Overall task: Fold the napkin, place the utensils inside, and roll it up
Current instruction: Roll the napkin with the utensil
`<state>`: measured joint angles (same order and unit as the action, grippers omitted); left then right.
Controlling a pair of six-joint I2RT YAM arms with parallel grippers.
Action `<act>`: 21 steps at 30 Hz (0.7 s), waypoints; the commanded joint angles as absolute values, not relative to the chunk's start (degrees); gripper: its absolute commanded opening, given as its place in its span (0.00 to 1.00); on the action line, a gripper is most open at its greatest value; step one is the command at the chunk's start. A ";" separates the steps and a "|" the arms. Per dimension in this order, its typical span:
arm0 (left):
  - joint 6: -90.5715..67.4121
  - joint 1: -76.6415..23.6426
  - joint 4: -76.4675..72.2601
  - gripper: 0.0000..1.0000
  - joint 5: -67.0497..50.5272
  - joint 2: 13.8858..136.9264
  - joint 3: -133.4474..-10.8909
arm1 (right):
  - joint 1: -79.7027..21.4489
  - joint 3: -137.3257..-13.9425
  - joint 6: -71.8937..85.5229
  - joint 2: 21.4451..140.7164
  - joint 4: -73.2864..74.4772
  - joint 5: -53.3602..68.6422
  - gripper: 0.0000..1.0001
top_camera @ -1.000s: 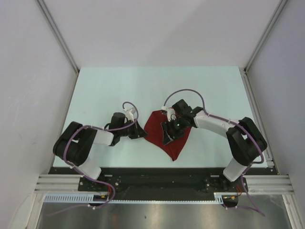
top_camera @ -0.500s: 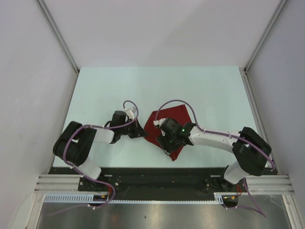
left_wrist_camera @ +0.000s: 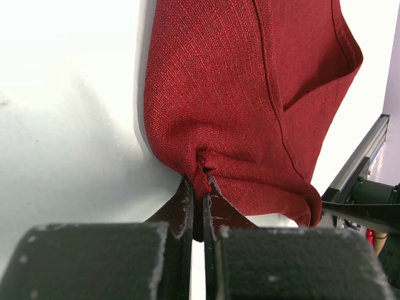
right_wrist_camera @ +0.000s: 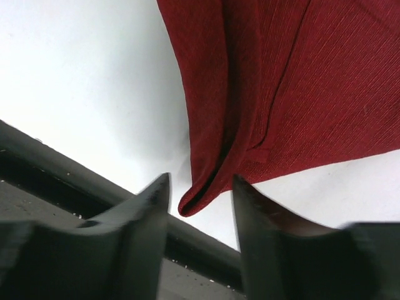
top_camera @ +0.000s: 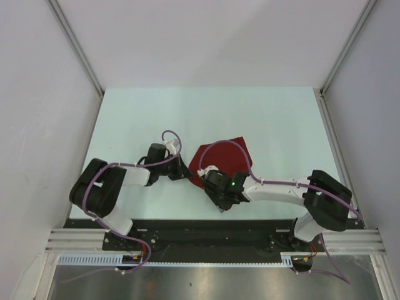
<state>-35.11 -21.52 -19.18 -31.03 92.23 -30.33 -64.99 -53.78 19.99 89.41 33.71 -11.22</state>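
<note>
The dark red napkin (top_camera: pixel 228 155) lies folded on the pale table, in front of both arms. My left gripper (top_camera: pixel 182 173) is shut on the napkin's left corner; in the left wrist view the cloth (left_wrist_camera: pixel 250 94) bunches into the closed gripper (left_wrist_camera: pixel 200 187). My right gripper (top_camera: pixel 222 201) is open at the napkin's near corner. In the right wrist view the folded corner of the napkin (right_wrist_camera: pixel 281 81) hangs between the spread fingertips of the gripper (right_wrist_camera: pixel 199 195), not pinched. The knife is not in view.
The table's near edge with its black rail (top_camera: pixel 200 228) runs just below the right gripper and shows in the right wrist view (right_wrist_camera: pixel 62 181). Grey enclosure walls stand on the left, right and back.
My right gripper has moved off the middle of the napkin, towards the near edge and slightly left, to the near corner. The napkin's far part now shows. The left gripper keeps its hold.
</note>
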 commanded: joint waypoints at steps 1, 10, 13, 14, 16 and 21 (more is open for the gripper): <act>-34.89 -21.45 -19.42 0.00 -28.83 91.14 -32.25 | -65.74 -53.88 22.15 90.53 34.98 -13.01 0.43; -33.40 -21.18 -17.32 0.00 -28.65 90.88 -33.75 | -62.41 -52.65 19.60 87.90 31.47 -3.09 0.00; -32.52 -21.09 -16.00 0.00 -27.69 90.27 -34.36 | -57.51 -51.07 18.55 84.65 28.84 6.13 0.00; -32.35 -21.09 -15.65 0.00 -27.16 90.18 -34.63 | -55.91 -49.93 18.46 84.20 28.22 8.76 0.00; -31.47 -21.09 -14.59 0.00 -26.72 90.09 -35.07 | -51.09 -48.96 18.28 83.50 26.64 15.97 0.00; -30.24 -21.09 -12.57 0.00 -26.11 91.14 -36.82 | -44.31 -48.08 17.31 85.86 27.15 24.68 0.00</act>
